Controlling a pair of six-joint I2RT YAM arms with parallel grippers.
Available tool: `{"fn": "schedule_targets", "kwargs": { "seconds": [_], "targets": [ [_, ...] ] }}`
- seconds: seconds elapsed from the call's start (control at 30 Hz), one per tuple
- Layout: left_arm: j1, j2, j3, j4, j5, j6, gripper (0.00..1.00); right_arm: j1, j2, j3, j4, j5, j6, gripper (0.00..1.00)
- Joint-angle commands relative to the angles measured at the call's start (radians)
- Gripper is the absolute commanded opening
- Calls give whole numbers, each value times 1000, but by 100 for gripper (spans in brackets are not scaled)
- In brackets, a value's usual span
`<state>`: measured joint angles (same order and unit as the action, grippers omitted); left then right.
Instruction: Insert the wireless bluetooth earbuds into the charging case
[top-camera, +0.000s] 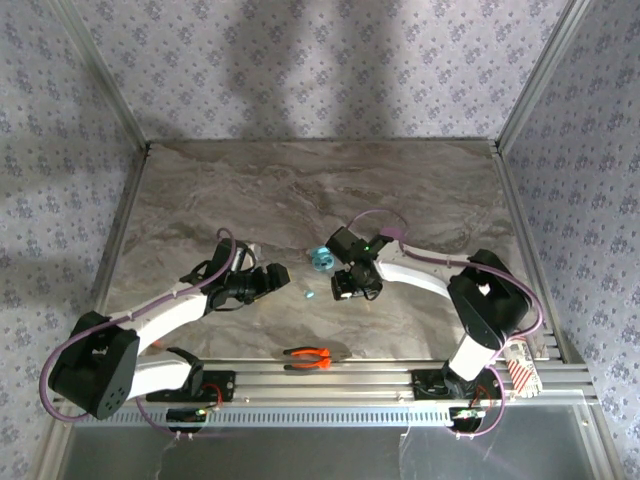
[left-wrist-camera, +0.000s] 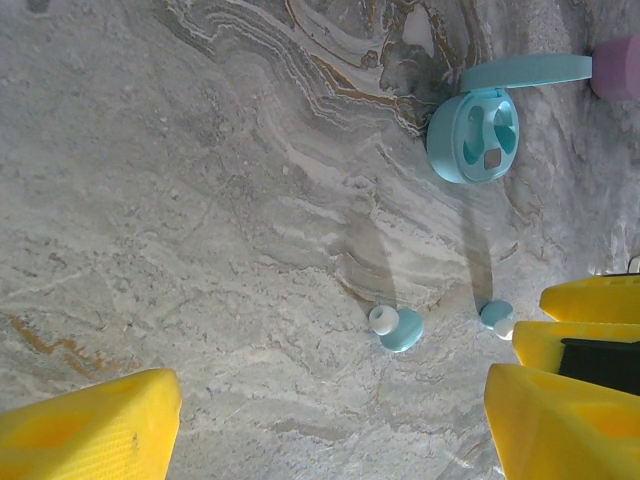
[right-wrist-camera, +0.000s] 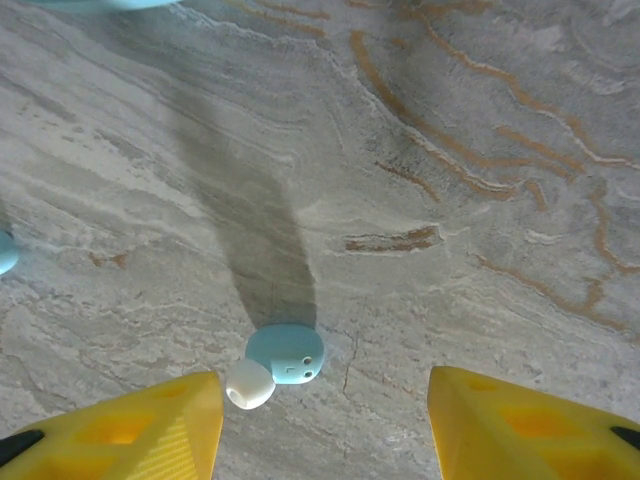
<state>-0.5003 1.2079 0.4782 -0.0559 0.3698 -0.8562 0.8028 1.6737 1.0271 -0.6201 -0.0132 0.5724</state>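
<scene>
Lying on the marbled bench (right-wrist-camera: 480, 150), one teal earbud (right-wrist-camera: 285, 355) with a white tip is seen between the right jaws. These jaws are held apart and nothing is gripped by them. The bud is placed nearer one yellow finger (right-wrist-camera: 120, 430), with its white tip just beside that finger. A second teal earbud (left-wrist-camera: 397, 327) is found on the bench close by, ahead of the left jaws, which are spread wide with only bare stone between them. The teal charging case (left-wrist-camera: 475, 135) is set farther out on the bench, with its lid (left-wrist-camera: 525, 70) swung open and its inside exposed. A pinkish-purple piece (left-wrist-camera: 618, 68) is cut off by the frame edge just past the lid, and what it is cannot be told. From above, the case is seen between the two wrists. Orange-handled pliers (top-camera: 308, 357) are laid near the front rail, well apart from the buds.
</scene>
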Motion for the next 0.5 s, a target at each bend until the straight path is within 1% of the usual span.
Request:
{"fn": "schedule_targets", "kwargs": {
  "seconds": [0.0, 0.1, 0.3, 0.4, 0.47],
  "targets": [
    [-7, 1, 19, 2, -3, 6, 79, -4, 28, 21, -1, -7, 4, 56],
    [-6, -1, 17, 4, -3, 6, 79, -2, 35, 20, 1, -9, 4, 53],
    [-7, -6, 10, 5, -5, 4, 80, -3, 10, -17, -10, 11, 10, 37],
    [-7, 3, 7, 14, -2, 2, 79, -5, -4, -37, -19, 29, 16, 26],
    [-7, 7, 7, 19, 2, -1, 79, -7, -7, -49, -28, 47, 19, 25]
  ]
}}
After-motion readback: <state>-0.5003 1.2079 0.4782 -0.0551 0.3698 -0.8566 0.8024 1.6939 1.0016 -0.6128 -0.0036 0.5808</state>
